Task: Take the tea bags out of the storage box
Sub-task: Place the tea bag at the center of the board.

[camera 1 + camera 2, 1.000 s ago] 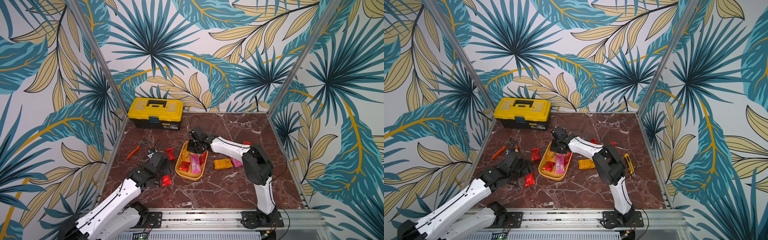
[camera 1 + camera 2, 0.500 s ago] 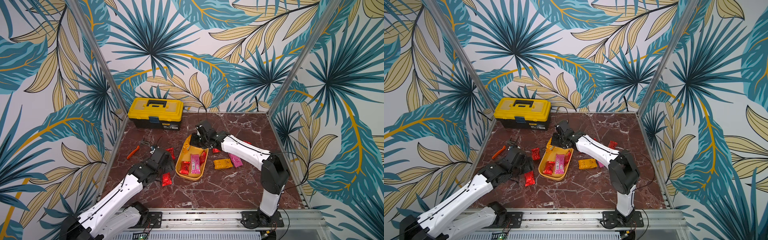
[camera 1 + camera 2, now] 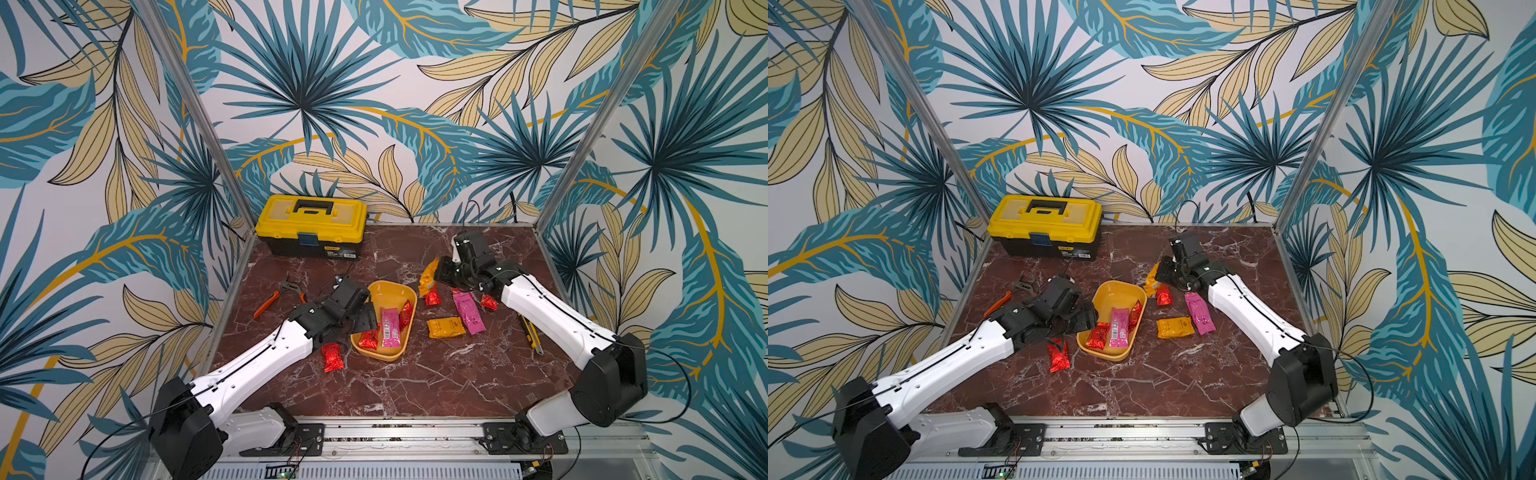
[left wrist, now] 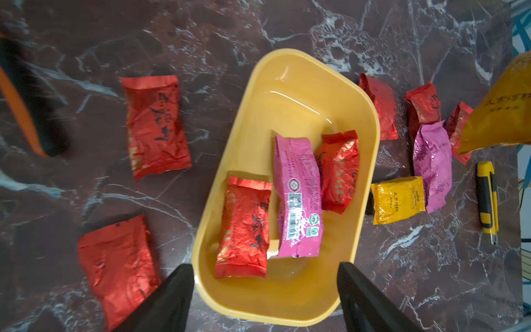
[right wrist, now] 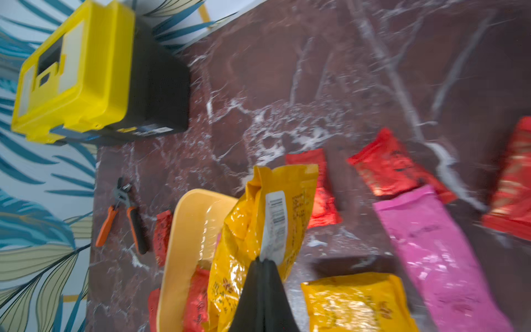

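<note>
- The right gripper (image 5: 263,261), jaws pinched on an orange-yellow tea bag (image 5: 258,224), holds it in the air just beyond the far right corner of the yellow storage box (image 3: 392,293).
- The left gripper (image 4: 264,266) hovers at the box's left rim, jaws wide apart and holding nothing.
- Three tea bags lie in the box: a pink one (image 4: 297,195) between two red ones (image 4: 244,227).
- More sachets lie on the marble table (image 3: 415,382) on both sides of the box.
- A toolbox (image 3: 311,220), pliers (image 3: 278,297) and a utility knife (image 3: 531,332) lie apart.
</note>
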